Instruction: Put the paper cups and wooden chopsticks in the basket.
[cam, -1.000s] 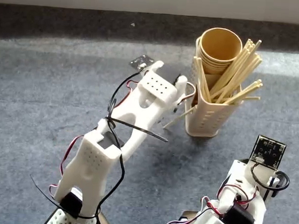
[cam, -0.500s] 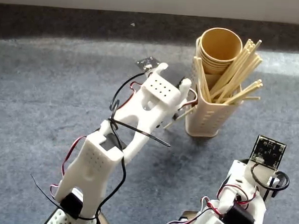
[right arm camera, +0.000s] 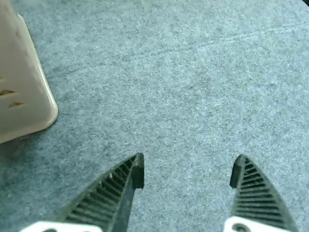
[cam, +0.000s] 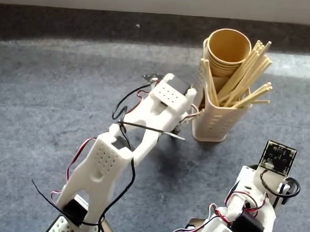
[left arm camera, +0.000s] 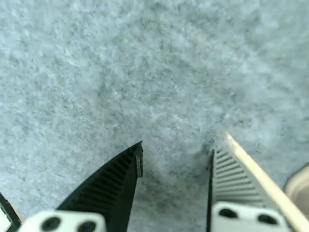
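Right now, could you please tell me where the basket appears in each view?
High view: the basket stands upper right on the grey carpet.
Left wrist view: likely the pale corner at the edge, beside the left gripper.
Right wrist view: its slotted wall, beyond the right gripper.
Shared landmark: the grey carpet.

This looks like a robotics lab bench or a maker's test setup. Grey felt covers the whole tabletop, with a dark strip and a pale band at 12 o'clock. The left arm at 7 o'clock and the right arm at 5 o'clock are white printed plastic. They carry loose wires, a zip tie and a bare camera board.
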